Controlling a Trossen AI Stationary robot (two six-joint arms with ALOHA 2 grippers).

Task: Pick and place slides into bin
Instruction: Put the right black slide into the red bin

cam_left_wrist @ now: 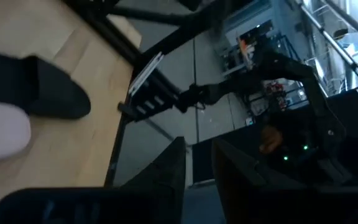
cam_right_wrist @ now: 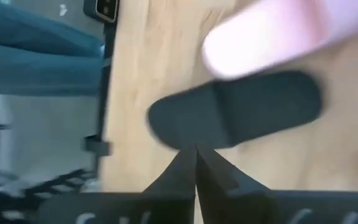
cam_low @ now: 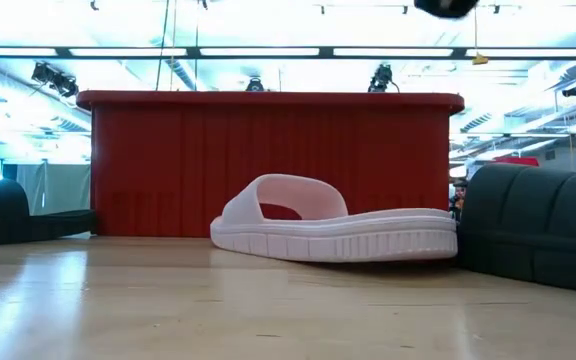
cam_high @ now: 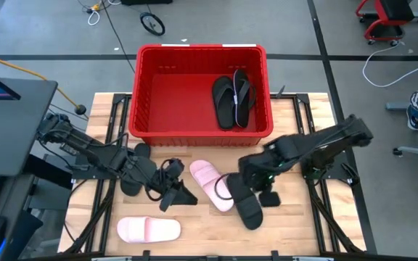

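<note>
Slides: we are counting two black flip-flops (cam_high: 234, 100) lying side by side inside the bin (cam_high: 145, 94), toward its right half. A pink slide (cam_high: 210, 183) is lying at an angle on the table (cam_high: 303, 225) in front of the bin; in the low view the same slide (cam_low: 333, 228) is sitting with the bin's red wall (cam_low: 168, 165) behind it. A second pink slide (cam_high: 148, 230) is resting near the table's front edge, left of centre, well apart from the first. A black slide (cam_high: 244, 203) is lying just right of the angled pink one, its near end touching or just beside it. More black footwear (cam_high: 132, 168) is showing under the left arm, though we cannot tell its kind.

Right gripper (cam_high: 268, 194): we are seeing it well above the table, near the black slide. In the right wrist view its fingers (cam_right_wrist: 185, 168) are meeting at a point, closed on nothing, with the black slide (cam_right_wrist: 238, 118) just ahead and the pink one (cam_right_wrist: 266, 37) beyond.

Left gripper (cam_high: 176, 194): we are seeing it high over the table between the two pink slides. In the left wrist view its fingers (cam_left_wrist: 166, 177) are standing a narrow gap apart, with nothing between them.
</note>
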